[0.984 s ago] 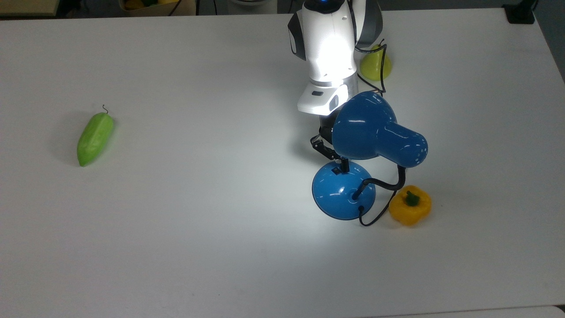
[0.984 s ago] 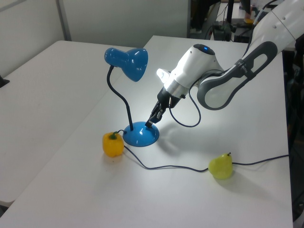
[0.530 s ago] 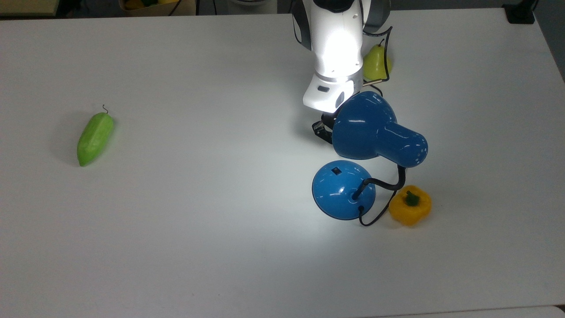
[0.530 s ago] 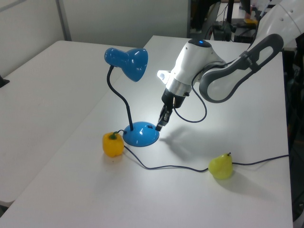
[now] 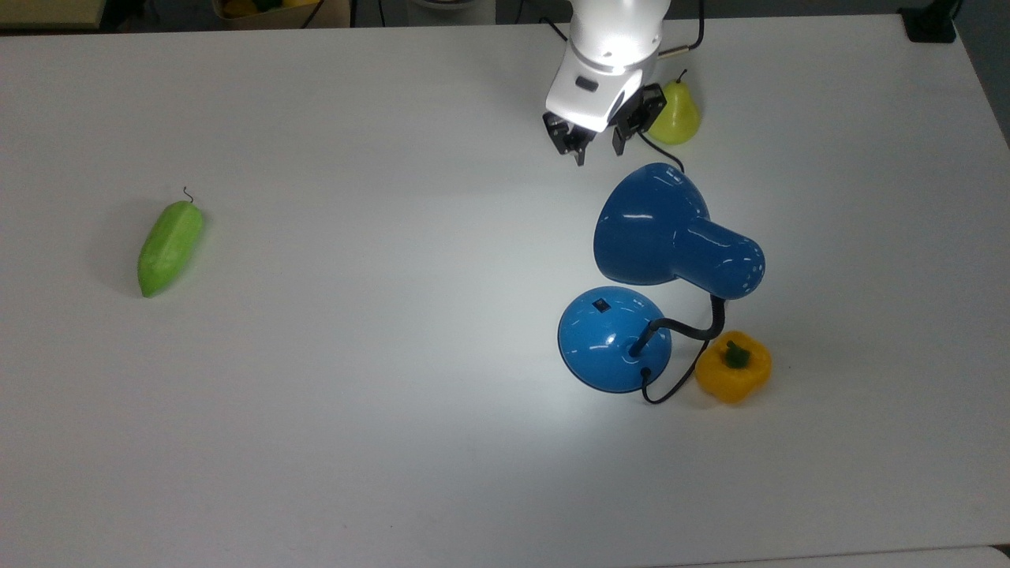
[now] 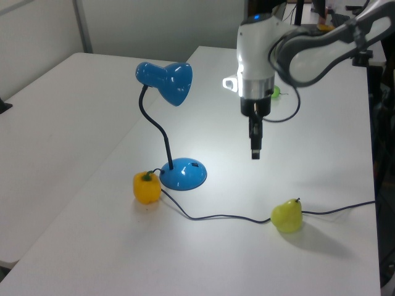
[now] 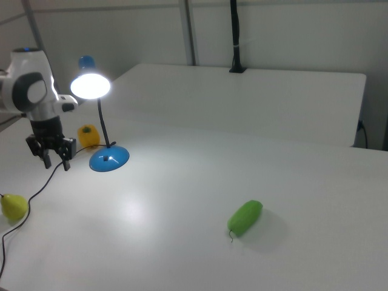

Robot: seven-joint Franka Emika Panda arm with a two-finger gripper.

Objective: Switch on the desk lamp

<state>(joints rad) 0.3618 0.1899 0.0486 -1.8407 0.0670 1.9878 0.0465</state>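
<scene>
The desk lamp stands lit, throwing a bright pool on the white table. Its glossy blue shade (image 5: 655, 225) leans over the round blue base (image 5: 611, 339), which carries a small black switch (image 5: 601, 305). In the right view the shade's mouth (image 7: 91, 86) glows white above the base (image 7: 109, 159). My gripper (image 5: 597, 150) hangs open and empty above the table, beyond the shade toward the top view's top and well away from the base. It also appears, pointing straight down, in the left view (image 6: 255, 151) and in the right view (image 7: 56, 160).
A yellow-green pear (image 5: 675, 118) lies just right of the gripper in the top view, on the lamp's black cord (image 6: 228, 217). A yellow bell pepper (image 5: 734, 367) sits beside the base. A green pod-shaped vegetable (image 5: 170, 246) lies far off at the top view's left.
The gripper has lifted off the lamp base by the switch and drawn back toward the top view's top, turning to point straight down. The lamp has not moved.
</scene>
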